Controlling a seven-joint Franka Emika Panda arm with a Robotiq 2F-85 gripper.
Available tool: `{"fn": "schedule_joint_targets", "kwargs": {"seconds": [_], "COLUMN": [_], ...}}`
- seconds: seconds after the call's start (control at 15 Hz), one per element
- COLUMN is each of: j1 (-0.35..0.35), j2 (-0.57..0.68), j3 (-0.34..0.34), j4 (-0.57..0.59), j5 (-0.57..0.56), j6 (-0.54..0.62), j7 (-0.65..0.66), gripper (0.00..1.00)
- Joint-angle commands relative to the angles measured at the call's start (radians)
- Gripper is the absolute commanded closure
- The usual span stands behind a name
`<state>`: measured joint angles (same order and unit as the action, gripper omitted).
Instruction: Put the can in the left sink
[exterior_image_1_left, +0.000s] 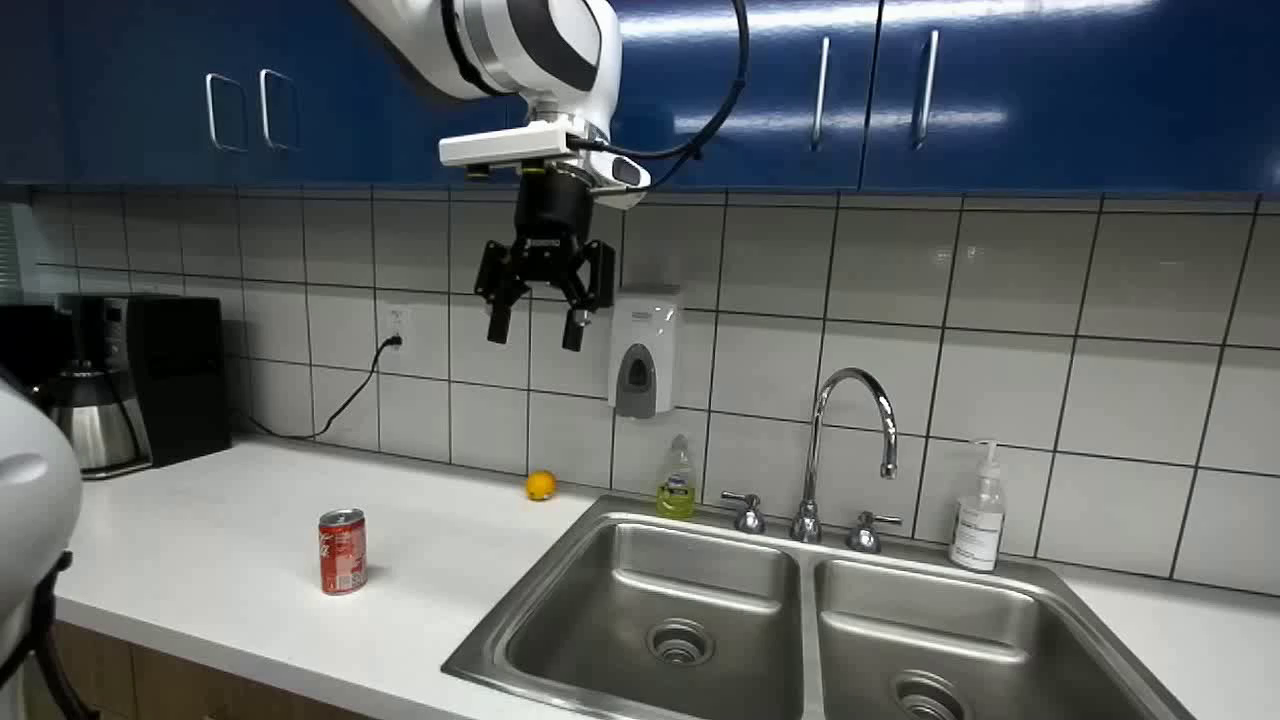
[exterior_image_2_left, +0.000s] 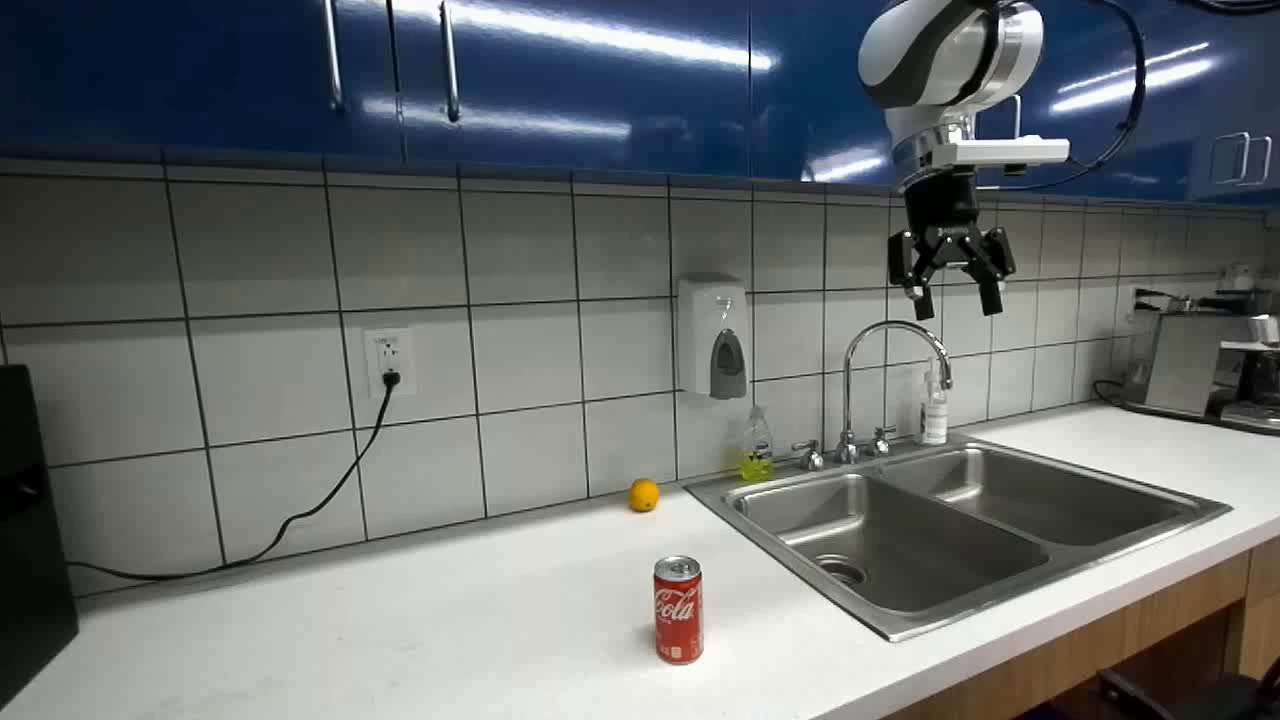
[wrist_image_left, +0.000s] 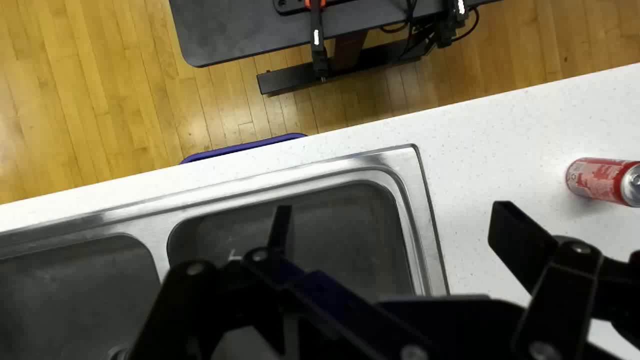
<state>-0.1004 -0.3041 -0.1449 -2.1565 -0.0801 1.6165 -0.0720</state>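
Gripper (exterior_image_1_left: 535, 330) empty, jaws wide apart, pointing down, hanging high over the L sink (exterior_image_1_left: 600, 630) area; exact spot above it hard to pin. Wrist view shows one jaw in front of the L sink, the other in front of the counter (exterior_image_1_left: 430, 570), so not lined up w/ the can (exterior_image_1_left: 343, 552) yet. Can stands upright on the counter beside the L sink, apart from its rim, on the side away from the R basin (exterior_image_1_left: 900, 630). Small orange fruit (exterior_image_1_left: 540, 486) is just off the L sink's rear corner; soap bottle (exterior_image_1_left: 676, 490) on its rear rim, faucet (exterior_image_1_left: 814, 450) behind it near the divider (exterior_image_1_left: 811, 640).

Risks, my read: pick not started. Off-ctr descent = one jaw hits the can's top or side, tips it; it's round, so it'd prob roll, maybe off the counter's front edge. Loose or high grip = slip en route to L sink. Too hard = thin wall dents, esp if it's empty (can't tell). Low carry = can's base clips L sink's rim. Overshoot = past the divider, i.e. wrong basin. Drift to L sink's rear = soap bottle or faucet gets knocked. Release too high = clang, bounce, dent.
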Motion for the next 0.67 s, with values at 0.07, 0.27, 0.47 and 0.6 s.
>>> {"fn": "schedule_joint_targets", "kwargs": {"seconds": [0.07, 0.27, 0.47, 0.6], "j1": [-0.002, 0.013, 0.030, 0.041], "j2": [-0.006, -0.041, -0.076, -0.104], "j3": [0.003, 0.006, 0.013, 0.018], "j4": [-0.006, -0.052, -0.106, -0.147], "j5": [0.011, 0.028, 0.033, 0.031], "j6": [0.015, 0.118, 0.191, 0.211], "j7": [-0.015, -0.049, -0.087, -0.103], "gripper": [0.00, 0.00, 0.00, 0.00]}}
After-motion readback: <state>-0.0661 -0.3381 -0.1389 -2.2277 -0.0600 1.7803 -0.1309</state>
